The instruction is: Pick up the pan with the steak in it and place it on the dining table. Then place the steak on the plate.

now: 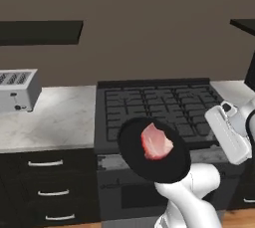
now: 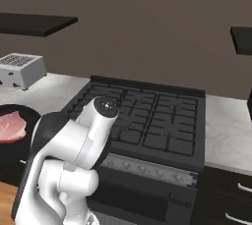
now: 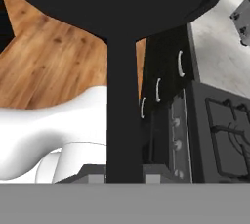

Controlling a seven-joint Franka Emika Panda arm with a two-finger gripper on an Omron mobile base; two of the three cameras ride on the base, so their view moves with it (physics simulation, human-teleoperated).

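The black gas stove fills the middle of the room's far side, its grates bare, with control knobs along its front edge. On either side runs a marbled stone table, carried on dark cabinets with pale curved drawer handles. Below, a wooden floor shows warm brown.

The white arm rises in front of the stove, bent over on itself. It carries the pan, which hangs in the air in front of the stove's front left corner, clear of the grates and roughly level. From the hand's own camera the pan's dark inside spreads across the top and its straight handle runs down to the tool, which is clamped on the end of that handle, its tips pressed to either side.

A silver toaster stands on the table well to the left of the stove.

The steak lies flat inside the pan, near its middle, pink-red with paler edges.
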